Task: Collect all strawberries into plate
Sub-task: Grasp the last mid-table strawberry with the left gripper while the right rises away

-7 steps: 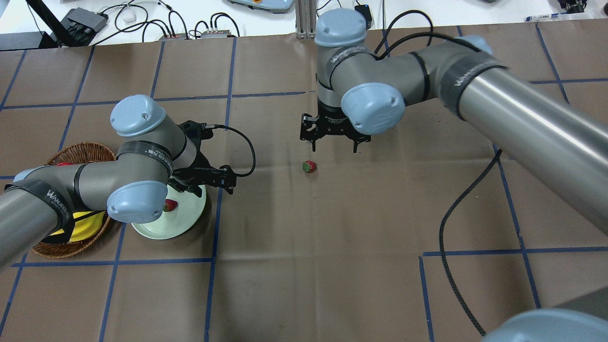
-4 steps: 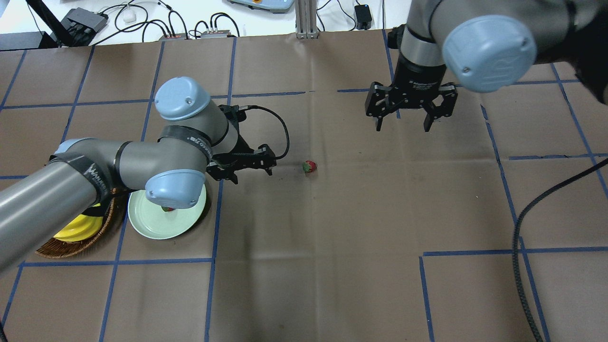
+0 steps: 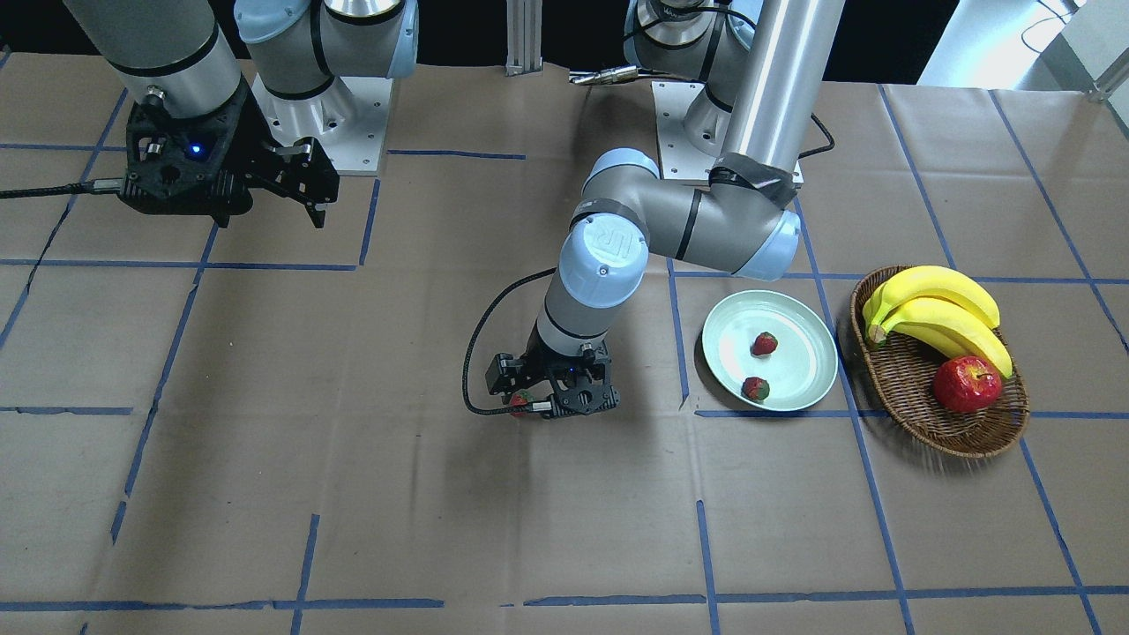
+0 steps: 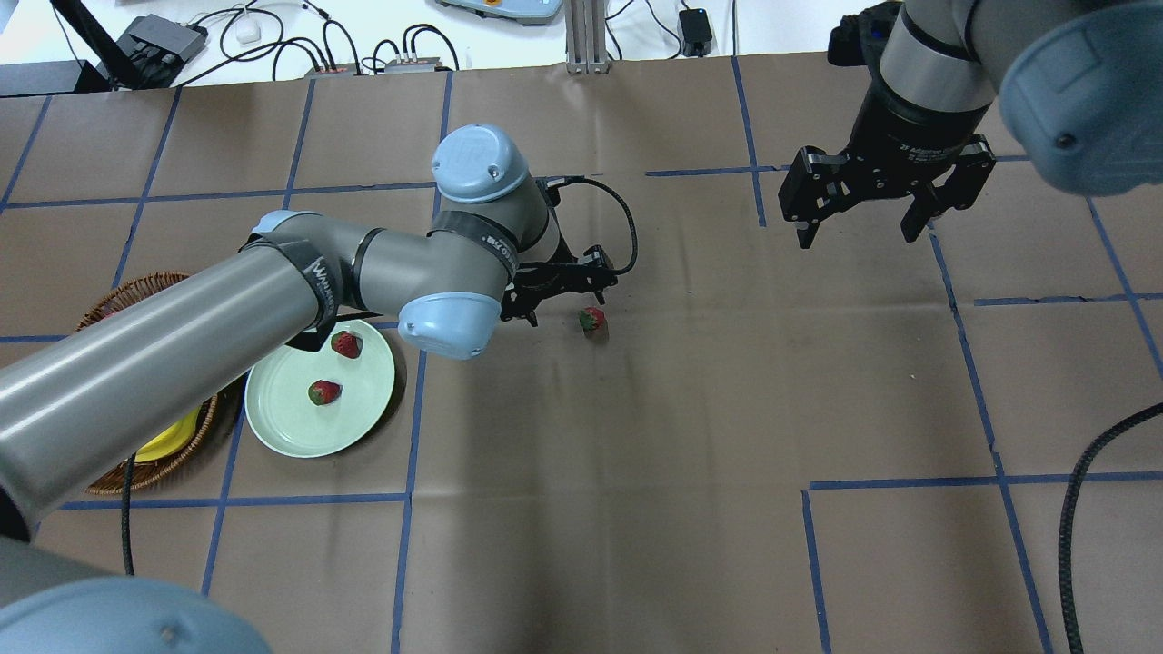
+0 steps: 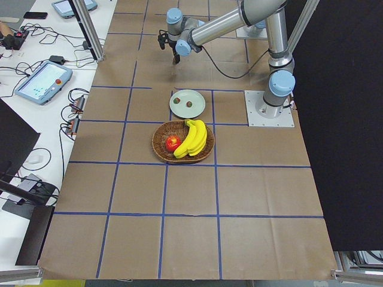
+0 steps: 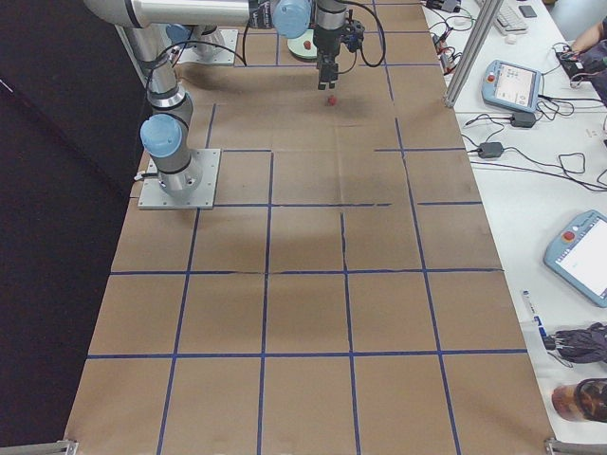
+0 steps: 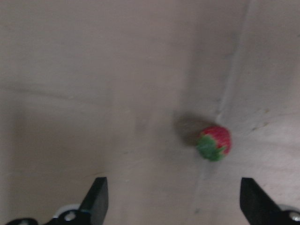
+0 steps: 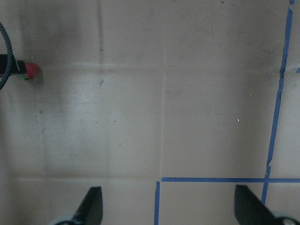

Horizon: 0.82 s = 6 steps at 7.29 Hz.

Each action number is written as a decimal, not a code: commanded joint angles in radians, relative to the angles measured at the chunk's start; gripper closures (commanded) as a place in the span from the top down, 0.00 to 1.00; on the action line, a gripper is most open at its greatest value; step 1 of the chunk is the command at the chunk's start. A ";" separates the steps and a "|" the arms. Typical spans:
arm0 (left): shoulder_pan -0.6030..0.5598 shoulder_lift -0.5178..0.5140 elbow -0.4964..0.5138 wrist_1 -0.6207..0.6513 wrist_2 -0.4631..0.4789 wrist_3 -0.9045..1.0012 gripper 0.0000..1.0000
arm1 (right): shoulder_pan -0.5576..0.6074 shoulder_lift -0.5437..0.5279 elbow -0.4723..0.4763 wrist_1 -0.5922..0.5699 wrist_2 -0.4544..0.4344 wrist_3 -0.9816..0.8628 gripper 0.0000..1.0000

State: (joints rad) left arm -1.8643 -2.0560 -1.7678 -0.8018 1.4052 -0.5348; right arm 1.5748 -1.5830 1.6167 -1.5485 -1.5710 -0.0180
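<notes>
Left gripper (image 4: 565,307): hung low over the brown paper near the table's middle, fingers spread wide, nothing between them. In the left wrist view, only two dark fingertips (image 7: 97,197) showed at the bottom edge, with the rest cut off.
Loose strawberry (image 4: 592,318): lay on the paper just right of the left gripper, apart from both fingers. Blurred in the left wrist view and half hidden behind the gripper body from the front.
Strawberries on plate: two, one (image 4: 346,343) close to the far rim and one (image 4: 323,392) near the centre, not touching each other.
Plate (image 4: 300,431): stood at the left of the table, well apart from the loose strawberry. Far-left rim covered by the left arm from overhead.
Right gripper (image 4: 858,238): held high at the far right, fingers wide apart and empty, well apart from every berry. Arm cut off by the frame.
Basket (image 3: 908,397): just left of the plate. Mostly hidden under the left arm from overhead, but seen whole from the front, with bananas (image 3: 935,313) and an apple (image 3: 967,384) inside.
Black cable (image 8: 3,37): crossed the left gripper's finger at the left edge of the right wrist view.
Side views: grippers too small to judge.
</notes>
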 commanded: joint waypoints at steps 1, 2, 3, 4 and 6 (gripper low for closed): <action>-0.009 -0.042 0.013 0.026 -0.003 -0.019 0.99 | -0.010 -0.008 0.032 -0.010 0.005 -0.028 1.00; -0.009 -0.047 0.014 0.026 -0.003 -0.019 0.99 | -0.015 -0.014 0.041 -0.013 0.005 -0.030 1.00; -0.009 -0.049 0.013 0.026 -0.003 -0.019 0.99 | -0.013 -0.023 0.041 -0.016 -0.001 -0.031 1.00; -0.009 -0.059 0.013 0.026 -0.005 -0.022 0.94 | -0.018 -0.025 0.040 -0.016 -0.003 -0.027 1.00; -0.016 -0.067 0.011 0.024 -0.012 -0.022 0.40 | -0.013 -0.032 0.025 -0.006 -0.007 -0.014 1.00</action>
State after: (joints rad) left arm -1.8756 -2.1169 -1.7556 -0.7765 1.3983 -0.5564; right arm 1.5607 -1.6113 1.6500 -1.5615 -1.5758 -0.0367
